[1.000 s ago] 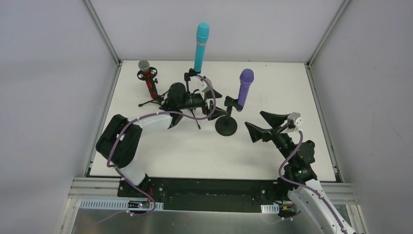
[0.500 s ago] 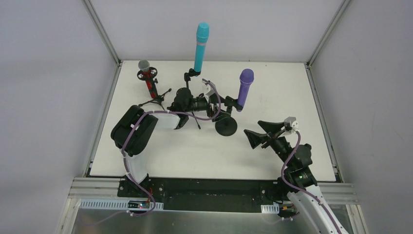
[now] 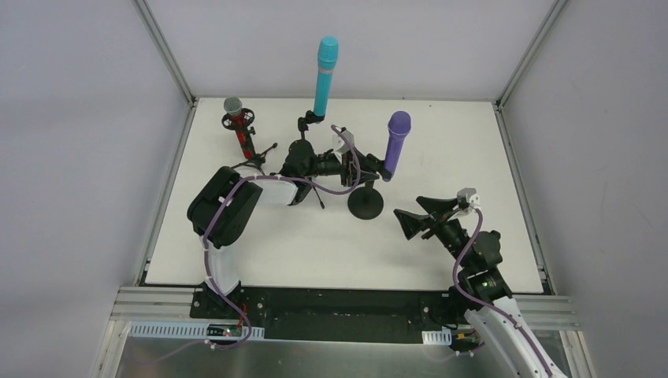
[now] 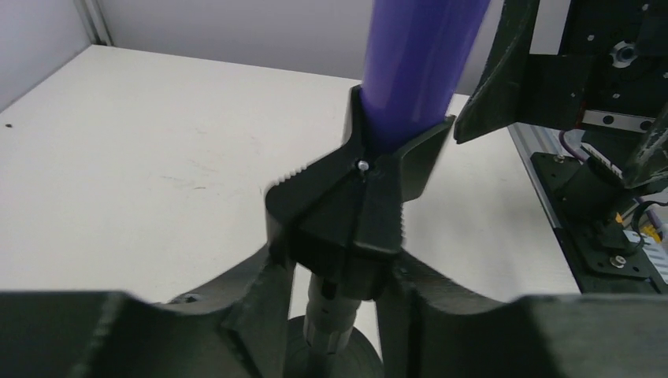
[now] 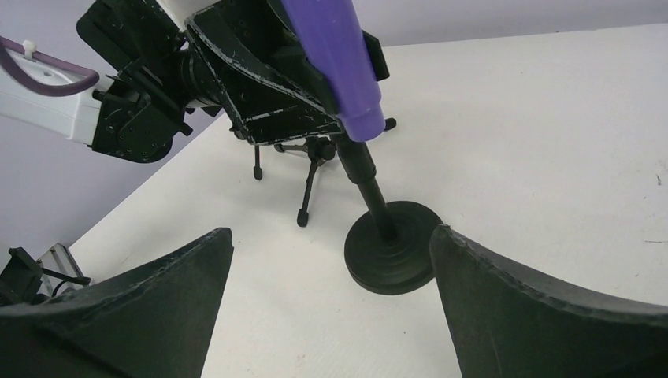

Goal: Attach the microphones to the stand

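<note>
The purple microphone (image 3: 395,140) stands upright in the clip (image 4: 358,209) of a stand with a round base (image 3: 366,204). My left gripper (image 3: 363,169) reaches in from the left and is shut on that clip's lower part, just above the stand's stem (image 4: 334,313); its fingers (image 4: 256,311) press on both sides. The cyan microphone (image 3: 325,75) stands upright in a clip at the back. The red microphone (image 3: 243,135) with its grey mesh head sits in a small tripod stand at the back left. My right gripper (image 3: 406,207) hovers open to the right of the round base (image 5: 391,249), holding nothing.
Thin tripod legs (image 5: 308,181) stand on the white table (image 3: 315,244) just left of the round base. Grey walls and metal corner posts close in the table. The left arm's white link and purple cable (image 3: 260,185) lie across the middle left.
The left gripper moved right, up to the purple microphone's stand, and its jaws closed on the clip. The right gripper drew back a little toward the near edge, still open.
</note>
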`<state>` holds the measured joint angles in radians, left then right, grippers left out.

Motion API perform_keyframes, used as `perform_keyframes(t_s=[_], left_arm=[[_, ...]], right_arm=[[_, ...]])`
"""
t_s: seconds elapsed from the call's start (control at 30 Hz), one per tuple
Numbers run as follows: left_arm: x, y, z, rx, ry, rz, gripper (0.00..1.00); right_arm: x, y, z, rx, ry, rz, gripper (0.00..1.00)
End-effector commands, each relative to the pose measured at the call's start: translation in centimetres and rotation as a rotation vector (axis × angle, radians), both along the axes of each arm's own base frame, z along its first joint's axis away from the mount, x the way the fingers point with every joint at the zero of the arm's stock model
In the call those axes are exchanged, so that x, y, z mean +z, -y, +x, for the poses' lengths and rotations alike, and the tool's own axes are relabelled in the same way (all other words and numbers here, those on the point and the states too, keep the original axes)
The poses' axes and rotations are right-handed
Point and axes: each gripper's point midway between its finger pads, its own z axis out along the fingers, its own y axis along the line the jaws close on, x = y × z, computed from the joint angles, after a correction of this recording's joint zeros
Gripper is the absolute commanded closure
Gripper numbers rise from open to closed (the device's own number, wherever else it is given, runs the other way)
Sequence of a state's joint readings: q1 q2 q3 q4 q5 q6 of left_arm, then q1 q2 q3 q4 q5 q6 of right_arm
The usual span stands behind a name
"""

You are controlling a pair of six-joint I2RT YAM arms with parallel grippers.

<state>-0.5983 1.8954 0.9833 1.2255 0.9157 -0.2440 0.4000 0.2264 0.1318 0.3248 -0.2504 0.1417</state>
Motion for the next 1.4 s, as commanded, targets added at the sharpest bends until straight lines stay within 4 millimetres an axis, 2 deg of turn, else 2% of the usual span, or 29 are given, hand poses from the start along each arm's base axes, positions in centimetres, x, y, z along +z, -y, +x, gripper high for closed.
perform_keyframes(t_s=[0.0,0.23,0.5,0.67,0.97,1.0,1.03,1.2,1.27,1.37], left_arm=[[1.8,0.8,-1.4,-0.088,0.085,-0.042,0.69],[1.8,0.6,-2.5,-0.13,0.091,-0.038,1.0],[3.4,0.7,-4.1,-0.111,0.112,-0.064,1.0],[3.5,1.4,-5.5,-0.066,0.124,-0.036,1.0],[4.0,2.2,-8.2,-0.008,0.121,-0.079,1.0],[4.1,2.3,-8.4,-0.002,0.12,-0.09,1.0],[4.3,2.3,-8.5,0.004,0.121,-0.098,1.0],[4.8,2.7,-9.2,0.012,0.121,-0.121,1.0],[5.1,2.8,-9.4,0.007,0.125,-0.125,1.0],[5.6,2.9,-9.4,0.007,0.131,-0.136,1.0]], right_arm=[[-0.1,-0.1,0.2,-0.003,0.004,0.007,0.01],[-1.0,-0.6,0.3,0.026,0.004,-0.023,0.01],[-2.5,-1.6,0.9,0.066,0.009,-0.064,0.01],[-3.1,-2.1,1.3,0.056,0.031,-0.089,0.02],[-3.7,-4.1,0.6,0.064,0.13,-0.151,0.03],[-5.2,-4.0,0.2,0.065,0.118,-0.172,0.04],[-5.4,-4.2,0.0,0.065,0.126,-0.174,0.05],[-6.2,-4.7,-0.1,0.051,0.135,-0.203,0.17],[-6.4,-5.0,0.0,0.053,0.133,-0.212,0.28],[-6.7,-5.3,0.2,0.046,0.125,-0.219,0.51]])
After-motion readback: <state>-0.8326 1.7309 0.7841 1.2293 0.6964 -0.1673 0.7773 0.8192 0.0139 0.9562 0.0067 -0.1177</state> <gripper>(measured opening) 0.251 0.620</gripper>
